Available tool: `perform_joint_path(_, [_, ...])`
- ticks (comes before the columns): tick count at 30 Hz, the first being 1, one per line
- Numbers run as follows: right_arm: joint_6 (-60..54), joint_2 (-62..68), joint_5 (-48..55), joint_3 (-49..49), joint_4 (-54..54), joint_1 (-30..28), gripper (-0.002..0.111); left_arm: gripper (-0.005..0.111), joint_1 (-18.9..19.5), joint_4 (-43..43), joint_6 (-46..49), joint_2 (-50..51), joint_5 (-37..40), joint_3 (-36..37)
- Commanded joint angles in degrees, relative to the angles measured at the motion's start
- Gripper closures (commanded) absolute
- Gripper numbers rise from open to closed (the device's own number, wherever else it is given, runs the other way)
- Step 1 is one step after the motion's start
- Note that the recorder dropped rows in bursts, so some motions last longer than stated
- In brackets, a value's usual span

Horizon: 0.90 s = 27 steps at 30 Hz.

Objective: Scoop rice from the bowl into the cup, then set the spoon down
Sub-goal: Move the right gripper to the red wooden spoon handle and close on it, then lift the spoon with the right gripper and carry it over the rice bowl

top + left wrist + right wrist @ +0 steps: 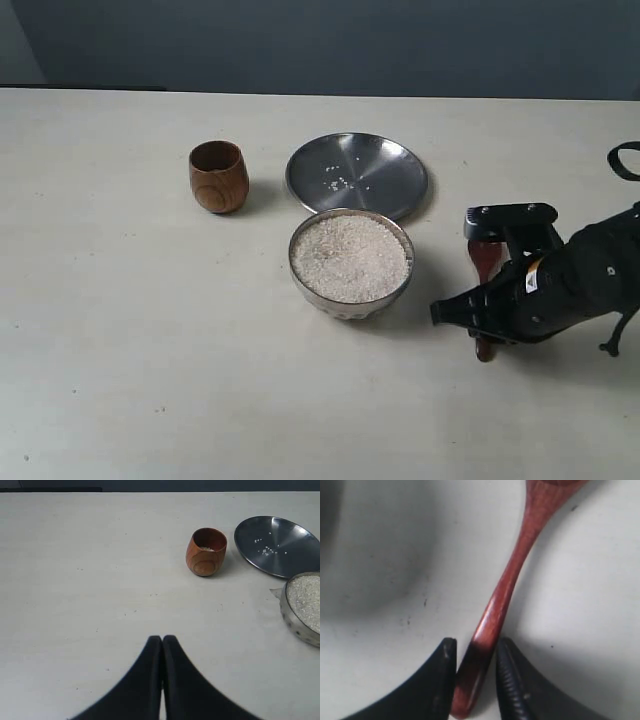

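Your pale matte tabletop [120, 350], lightly specked, runs back to a dark blue-grey wall [320, 45]. Slender red-brown wooden spoon [512, 570] lies flat on it, rt of the round shiny steel bowl [345, 306] of off-white rice [350, 258] in ext. view. Rt gripper [475, 647]: jaws parted, loosely flanking the handle, no clamp. Lt gripper [162, 640]: tips together, holding nothing.

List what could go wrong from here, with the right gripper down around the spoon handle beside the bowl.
1. The right gripper closely straddles the handle of the spoon, which lies on the table. Rising off-centre could catch the handle and drag it.
2. The bowl stands close by, with rice up near its rim. A sideways swing of the arm might knock it and spill grains.
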Motion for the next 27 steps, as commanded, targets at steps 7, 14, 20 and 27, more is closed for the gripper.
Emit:
perform_joint_path(7, [11.8, 0.12, 6.02, -0.16, -18.31, -0.27, 0.08, 0.106, 0.04, 0.05, 0.2, 0.23, 0.17, -0.34])
perform_joint_path(14, [18.25, 0.12, 7.43, -0.16, -25.38, -0.27, 0.08, 0.106, 0.04, 0.05, 0.2, 0.23, 0.17, -0.34])
perform_joint_path(20, [19.78, 0.12, 5.46, -0.16, -25.63, -0.27, 0.08, 0.106, 0.04, 0.05, 0.2, 0.23, 0.17, -0.34])
perform_joint_path(27, [21.92, 0.12, 4.71, -0.16, -28.28, -0.27, 0.08, 0.106, 0.04, 0.05, 0.2, 0.23, 0.17, -0.34])
